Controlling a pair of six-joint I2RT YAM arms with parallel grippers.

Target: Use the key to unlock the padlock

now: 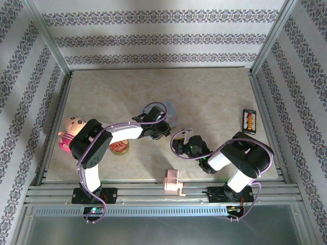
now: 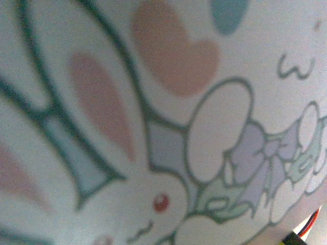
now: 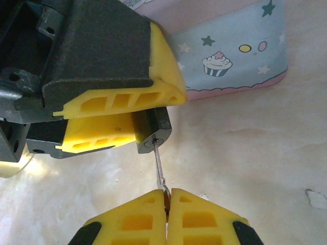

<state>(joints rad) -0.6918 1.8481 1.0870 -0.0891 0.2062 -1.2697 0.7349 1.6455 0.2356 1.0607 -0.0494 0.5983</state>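
- Two grippers meet tip to tip near the middle of the table (image 1: 214,97), just beside a pale blue tin (image 3: 230,51).
- Left gripper (image 3: 153,115): the yellow pads are clamped on the padlock (image 3: 156,135) and grip its dark body from both sides. The keyhole face points toward the right gripper.
- Right gripper (image 3: 166,196): the jaws are pressed together and pinch the head of the key (image 3: 159,166). The thin shaft runs from the pads up to the keyhole. How far it is seated cannot be told.
- The tin stands on the table just behind the padlock, close to the left fingers.
- The side of the tin carries a cupcake, stars and dots above a pink edge. The left wrist view shows a blurred rabbit drawing with hearts and a bow at very close range. The contents of the tin cannot be told.
- A round gold-rimmed can (image 1: 120,148) lies beside the left arm, partly under its forearm. What it holds is too small to tell.
- A pink doll (image 1: 71,127) lies at the left edge, behind the left arm.
- A pink block (image 1: 172,181) sits at the near edge, between the two bases.
- A small dark box (image 1: 249,120) lies near the right edge, well apart from the grippers. Its orange print is too small to read.
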